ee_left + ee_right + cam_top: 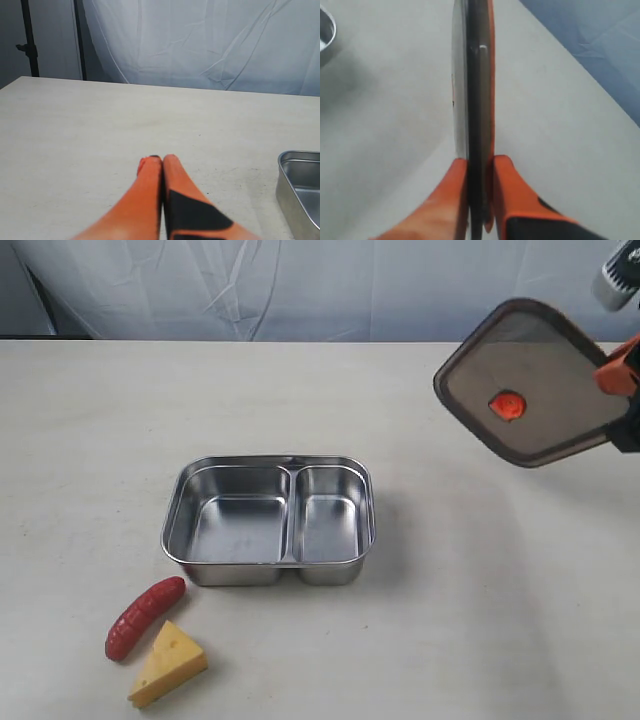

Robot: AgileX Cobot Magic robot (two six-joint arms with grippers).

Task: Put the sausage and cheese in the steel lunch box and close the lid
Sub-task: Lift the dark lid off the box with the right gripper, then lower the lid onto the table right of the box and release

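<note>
From my remote station: the left gripper (162,161) hovers well above bare tabletop (480,590), its orange fingers pressed together on nothing, with a corner of the steel lunch box (178,495) at the edge of its wrist camera's view.

Near the front left corner of the tabletop, the red sausage (145,617) lies slantwise. The yellow cheese (168,664) wedge is just beside it, toward the front edge (I cannot tell whether the two touch). Both sit outside the box.

At the middle of the tabletop the lunch box stands open. Both of its compartments, the wider on the left and the narrower on the right, show only bare steel.

By the right edge, toward the far right corner, the right gripper (480,165) has its jaws clamped on one rim of the dark lid (540,350). The lid is lifted off the tabletop and tilted so that its broad face and orange valve tab (507,406) turn toward the exterior camera. It is well apart from the box. From the right wrist camera I see the lid edge-on, running straight out from between the orange fingers.
</note>
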